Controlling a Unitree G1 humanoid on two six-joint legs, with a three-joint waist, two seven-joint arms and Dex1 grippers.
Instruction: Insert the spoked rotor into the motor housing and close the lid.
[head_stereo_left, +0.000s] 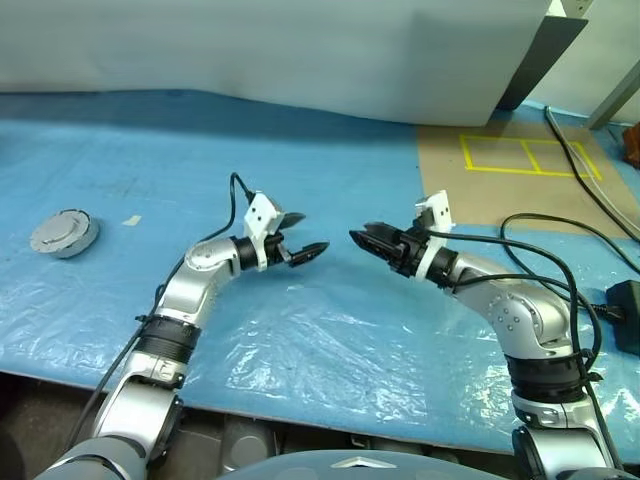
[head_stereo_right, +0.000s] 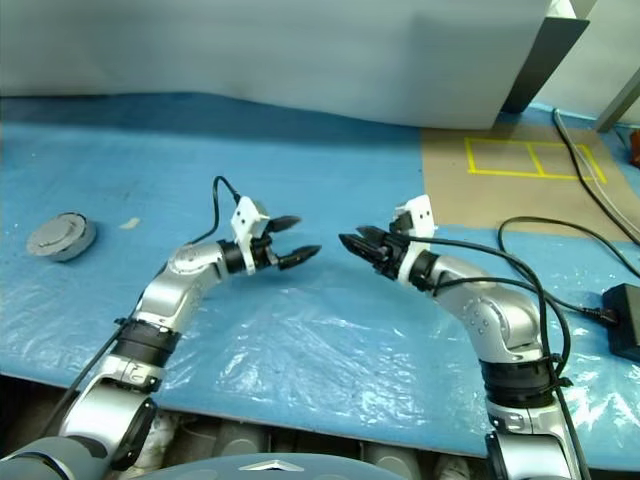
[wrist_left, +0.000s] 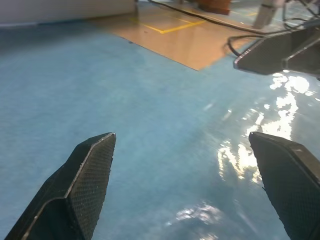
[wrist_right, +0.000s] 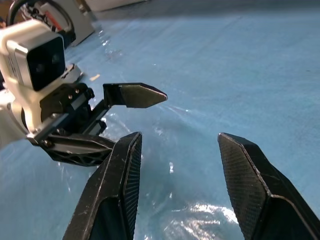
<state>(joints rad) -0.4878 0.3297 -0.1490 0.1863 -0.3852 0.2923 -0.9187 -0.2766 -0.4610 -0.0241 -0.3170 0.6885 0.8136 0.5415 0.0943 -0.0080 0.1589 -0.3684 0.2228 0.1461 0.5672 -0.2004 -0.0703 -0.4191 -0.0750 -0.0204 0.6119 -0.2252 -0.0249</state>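
Note:
A round silver case with a smooth grey top (head_stereo_left: 63, 233) lies flat on the blue sheet at the far left. I cannot tell whether it is the lid alone or the lid sitting on the motor housing. The spoked rotor is out of view. My left gripper (head_stereo_left: 306, 232) hovers mid-table, pointing right, its fingers wide open and empty (wrist_left: 182, 145). My right gripper (head_stereo_left: 360, 236) faces it from the right, a short gap between the two sets of tips. Its fingers (wrist_right: 125, 165) stand apart with nothing between them. Both grippers are far to the right of the silver case.
Crinkled clear plastic (head_stereo_left: 330, 345) covers the blue sheet in front of the grippers. A brown patch with yellow tape lines (head_stereo_left: 520, 155) lies at the back right. Black cables (head_stereo_left: 560, 250) and a black box (head_stereo_left: 627, 312) sit at the right. A white board (head_stereo_left: 300, 50) closes the back.

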